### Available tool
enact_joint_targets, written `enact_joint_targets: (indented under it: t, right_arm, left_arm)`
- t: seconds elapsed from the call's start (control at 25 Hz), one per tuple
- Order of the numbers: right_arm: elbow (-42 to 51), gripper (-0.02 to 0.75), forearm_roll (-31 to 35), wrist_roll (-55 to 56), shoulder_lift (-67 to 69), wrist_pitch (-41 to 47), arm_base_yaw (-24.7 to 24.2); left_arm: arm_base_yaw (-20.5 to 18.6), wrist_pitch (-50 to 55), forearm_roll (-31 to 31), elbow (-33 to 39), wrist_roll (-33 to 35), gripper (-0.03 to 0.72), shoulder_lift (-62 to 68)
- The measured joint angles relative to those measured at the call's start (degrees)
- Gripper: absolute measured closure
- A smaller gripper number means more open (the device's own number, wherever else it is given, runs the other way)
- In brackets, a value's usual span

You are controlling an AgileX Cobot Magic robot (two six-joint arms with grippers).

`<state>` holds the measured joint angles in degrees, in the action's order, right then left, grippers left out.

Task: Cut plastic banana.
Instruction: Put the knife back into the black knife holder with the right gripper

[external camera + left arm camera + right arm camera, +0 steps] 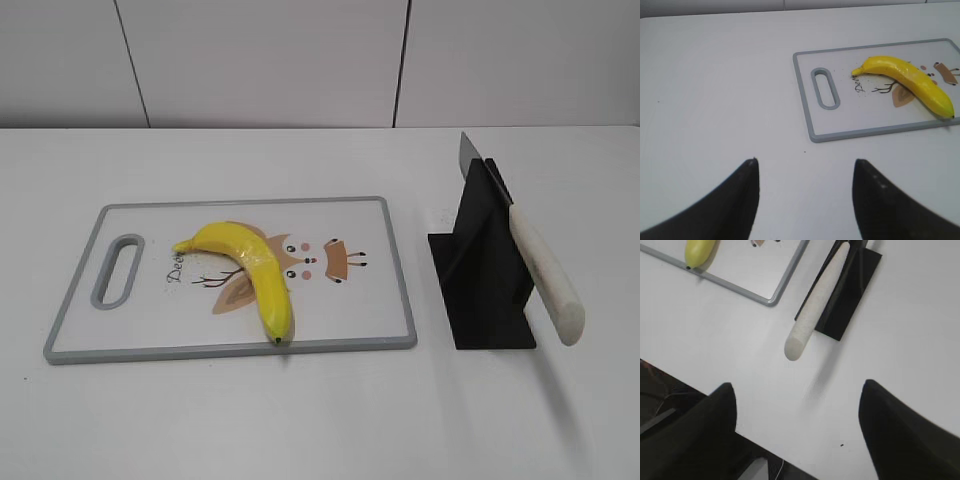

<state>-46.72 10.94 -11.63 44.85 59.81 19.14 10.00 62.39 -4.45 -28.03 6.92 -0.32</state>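
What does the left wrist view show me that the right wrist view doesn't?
Only the left wrist view shows the open left gripper, the whole banana and the cutting board's handle slot. Only the right wrist view shows the open right gripper, the knife with its white handle, and the black stand that holds it. Both show the cutting board, part of the banana and the white table.

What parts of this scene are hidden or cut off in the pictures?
- Knife blade: exterior view, mostly hidden inside the black stand; only the tip shows.
- Banana: right wrist view, cut off by the top edge.
- Cutting board: left wrist view, right end cut off by the frame edge.
- Left hand and right hand: only the fingertips show; neither appears in the exterior view.
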Motion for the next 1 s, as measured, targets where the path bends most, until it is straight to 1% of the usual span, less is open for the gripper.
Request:
enact_joint_targets:
  t: [0.32,0.56,0.76,1.0]
  right_arm:
    - [10.19,0.155,-1.75,-0.05,-18.91,-0.78,0.0]
    - [16.4,0.156,-1.79,0.56,-28.15,0.78,0.0]
    - [17.58,0.156,-3.32,3.4,-33.57,0.22,0.0]
    - [17.58,0.156,-3.27,3.83,-41.79,-0.08,0.0]
  left_arm:
    - [0.0,0.01,0.05,0.0,0.0,0.136,0.0]
    - [0.0,0.01,0.05,0.0,-0.05,0.136,0.0]
    - [0.0,0.01,0.05,0.0,-0.05,0.136,0.0]
    - [0.0,0.01,0.05,0.0,-0.05,0.136,0.0]
